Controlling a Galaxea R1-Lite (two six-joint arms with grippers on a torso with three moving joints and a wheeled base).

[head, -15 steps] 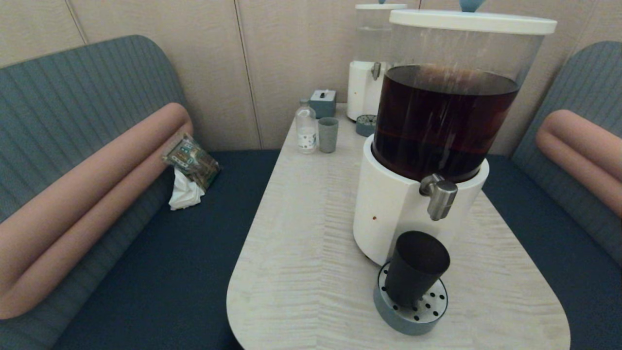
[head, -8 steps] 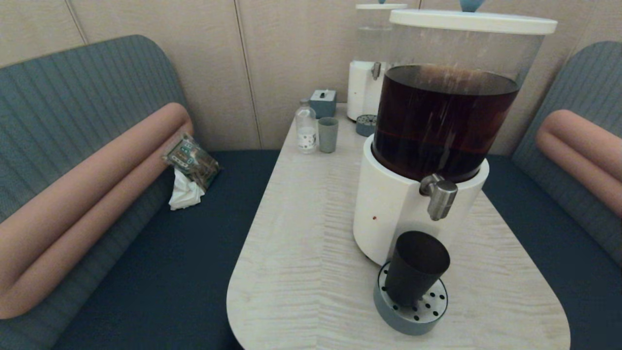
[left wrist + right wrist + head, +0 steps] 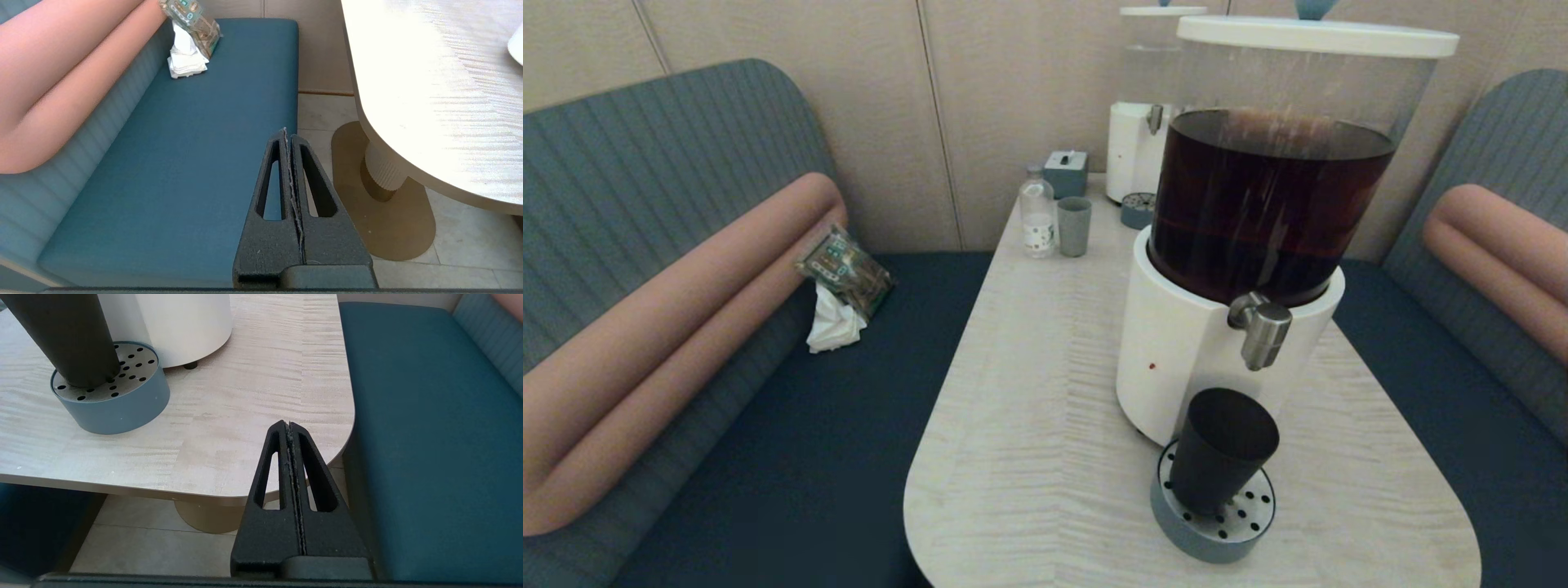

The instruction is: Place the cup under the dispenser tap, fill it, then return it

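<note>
The matte black cup (image 3: 1223, 451) stands on the round grey-blue drip tray (image 3: 1214, 524), below the brushed-steel dispenser tap (image 3: 1263, 328) of the white-based dispenser (image 3: 1186, 359) with its dark brown tank. The same cup (image 3: 67, 337) and drip tray (image 3: 116, 402) show in the right wrist view. My right gripper (image 3: 288, 425) is shut and empty, low beside the table's near right corner. My left gripper (image 3: 287, 134) is shut and empty, off the table's left side above the blue bench. Neither gripper appears in the head view.
A pale grey-blue tumbler (image 3: 1074, 226), a small bottle (image 3: 1037, 216), a grey box (image 3: 1066, 172) and a second clear-tank dispenser (image 3: 1141, 114) stand at the table's far end. A tissue pack (image 3: 843, 273) lies on the left bench. Blue benches flank the table (image 3: 1029, 425).
</note>
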